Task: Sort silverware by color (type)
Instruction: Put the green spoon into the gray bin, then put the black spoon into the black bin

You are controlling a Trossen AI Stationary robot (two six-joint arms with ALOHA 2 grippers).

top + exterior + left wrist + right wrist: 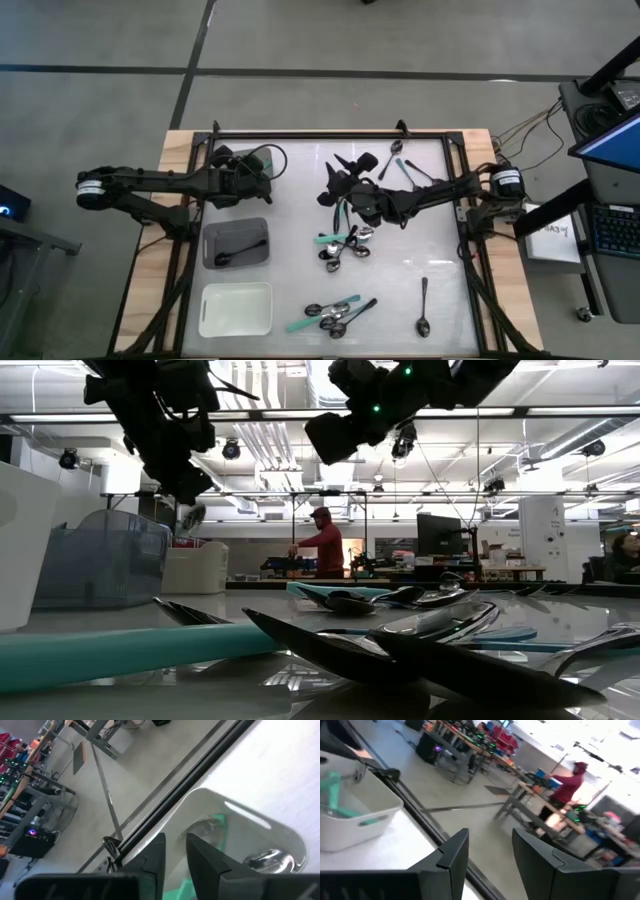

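Note:
My left gripper hangs over a white tray at the table's far left, fingers slightly open, letting go of a teal-handled spoon. More teal spoons lie in that tray. My right gripper is open and raised over the table's middle, holding nothing. Below and near it, mixed teal, black and silver spoons lie flat in two heaps. One black spoon lies alone at the near right. A few more spoons lie at the far edge. My left gripper seems to be releasing the spoon's teal handle from between its two fingers, coming from above. A shiny bowl shows just under the fingers in the low view, clear of the tray. The exact spot of contact is hidden by the fingers.
A grey tray holding a black spoon sits near the left arm, and a white tray sits nearer still. A black frame edges the white table. A person in red stands far off in the room.

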